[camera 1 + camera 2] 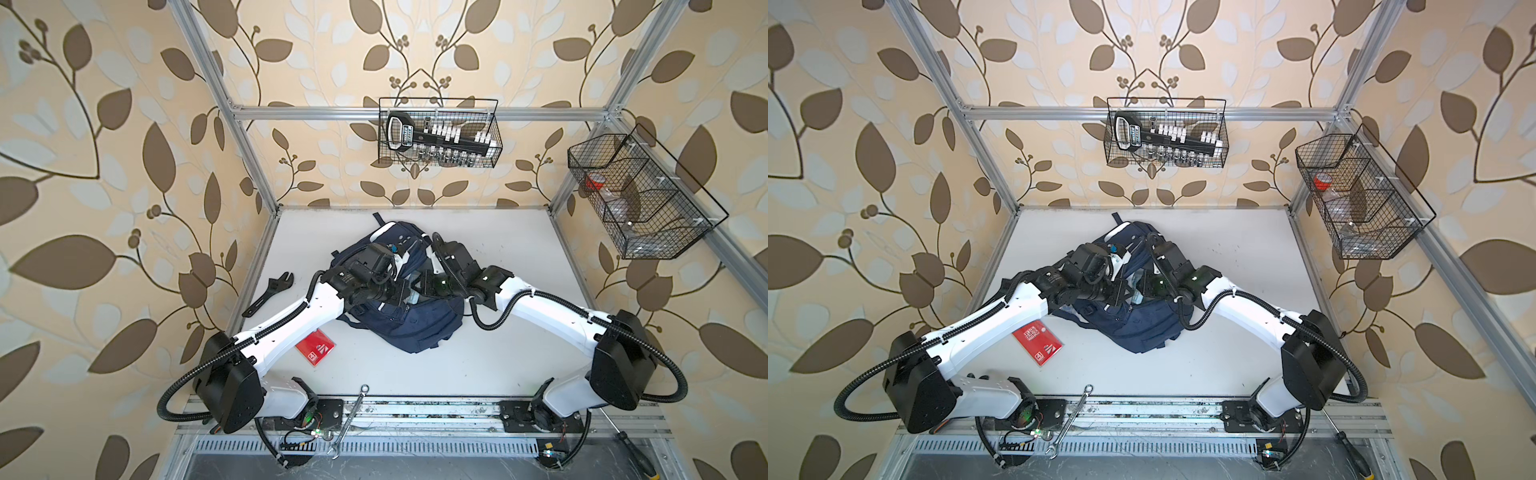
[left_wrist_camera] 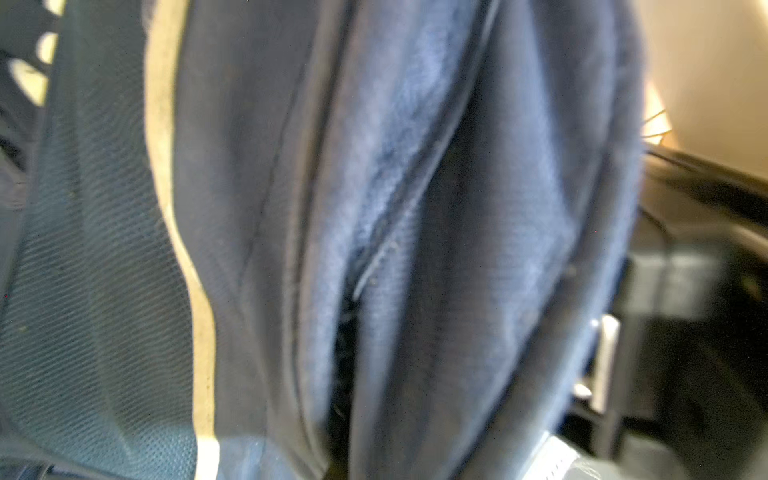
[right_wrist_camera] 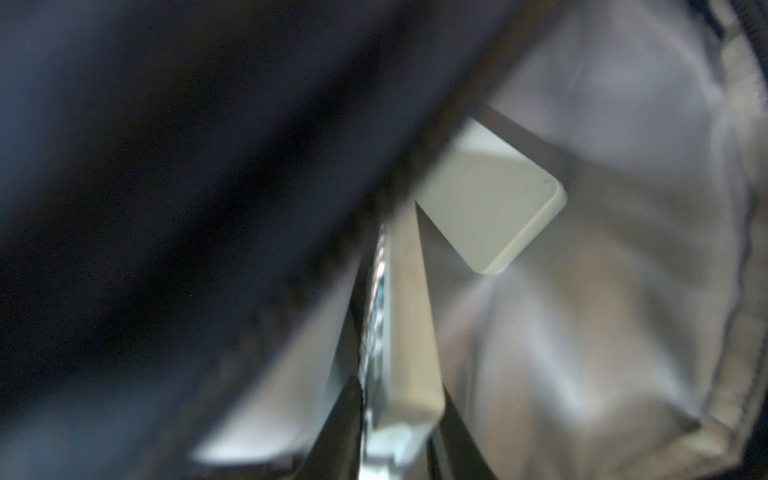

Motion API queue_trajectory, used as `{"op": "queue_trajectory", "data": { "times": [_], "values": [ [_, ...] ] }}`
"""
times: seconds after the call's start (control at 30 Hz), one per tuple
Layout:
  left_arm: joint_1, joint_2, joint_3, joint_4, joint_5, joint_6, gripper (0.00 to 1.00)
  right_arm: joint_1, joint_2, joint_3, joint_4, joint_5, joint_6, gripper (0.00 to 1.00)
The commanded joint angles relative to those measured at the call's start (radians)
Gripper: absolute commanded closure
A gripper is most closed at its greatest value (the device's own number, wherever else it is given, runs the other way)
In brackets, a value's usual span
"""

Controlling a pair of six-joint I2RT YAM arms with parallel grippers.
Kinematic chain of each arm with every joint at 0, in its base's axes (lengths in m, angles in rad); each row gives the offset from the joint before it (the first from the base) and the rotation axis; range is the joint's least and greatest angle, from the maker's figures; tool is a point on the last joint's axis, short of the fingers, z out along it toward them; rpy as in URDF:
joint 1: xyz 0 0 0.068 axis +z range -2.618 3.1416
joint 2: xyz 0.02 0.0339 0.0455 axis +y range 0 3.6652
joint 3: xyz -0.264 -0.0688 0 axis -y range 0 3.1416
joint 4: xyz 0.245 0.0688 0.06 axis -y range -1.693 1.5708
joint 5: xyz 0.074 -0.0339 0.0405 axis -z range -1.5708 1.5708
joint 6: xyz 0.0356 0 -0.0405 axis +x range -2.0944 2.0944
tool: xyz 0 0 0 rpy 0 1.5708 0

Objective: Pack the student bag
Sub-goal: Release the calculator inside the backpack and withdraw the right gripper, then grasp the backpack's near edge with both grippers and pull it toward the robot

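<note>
The right claw (image 3: 399, 386) is down inside the student bag (image 3: 166, 174). Its two dark fingers (image 3: 353, 419) press against either face of a pale flat slab (image 3: 409, 311) that stands edge-on between them. Grey lining (image 3: 623, 311) surrounds it, and a second pale piece (image 3: 494, 195) with rounded corners lies deeper in. Only the right wrist view shows this; in both top views the arms cover the opening, and only a pale sliver shows between the two claws.

The left claw (image 1: 402, 296) has its jaws together, clamped on the bag's fabric at the left lip of the opening. The blurred left wrist view is filled with folds of navy cloth (image 2: 415, 187) and shows no fingers.

The bag lies under both claws in the middle of the table (image 1: 519, 257), its bulk spreading toward the near side. To its left are a red booklet (image 1: 316, 347), near, and a black adjustable wrench (image 1: 270, 291), farther left. Two wire baskets hang on the frame, one far (image 1: 440, 133) and one right (image 1: 640, 195).
</note>
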State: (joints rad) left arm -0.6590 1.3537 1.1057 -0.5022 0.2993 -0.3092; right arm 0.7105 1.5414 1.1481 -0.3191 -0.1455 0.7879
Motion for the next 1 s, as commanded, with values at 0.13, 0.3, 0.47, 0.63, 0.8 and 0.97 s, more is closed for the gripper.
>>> {"op": "queue_trajectory", "data": {
  "times": [0.13, 0.3, 0.47, 0.63, 0.8, 0.97],
  "values": [
    [-0.022, 0.049, 0.175, 0.228, 0.284, 0.055, 1.0, 0.0, 0.092, -0.002, 0.04, -0.002, -0.004, 0.3],
    [-0.021, 0.078, 0.162, 0.173, 0.151, 0.028, 0.71, 0.0, -0.075, -0.089, -0.059, 0.123, -0.022, 0.17],
    [-0.021, 0.06, 0.125, 0.084, 0.051, -0.063, 0.39, 0.001, -0.291, -0.18, -0.231, 0.278, -0.041, 0.11],
    [0.012, -0.077, 0.042, -0.048, -0.19, -0.25, 0.4, 0.051, -0.41, -0.225, -0.286, 0.287, -0.07, 0.19],
    [0.091, -0.147, -0.08, -0.088, -0.052, -0.435, 0.56, 0.141, -0.354, -0.22, -0.214, 0.211, -0.048, 0.24],
    [0.094, -0.257, -0.321, 0.121, 0.111, -0.686, 0.49, 0.26, -0.256, -0.143, -0.211, 0.284, -0.004, 0.31]
  ]
}}
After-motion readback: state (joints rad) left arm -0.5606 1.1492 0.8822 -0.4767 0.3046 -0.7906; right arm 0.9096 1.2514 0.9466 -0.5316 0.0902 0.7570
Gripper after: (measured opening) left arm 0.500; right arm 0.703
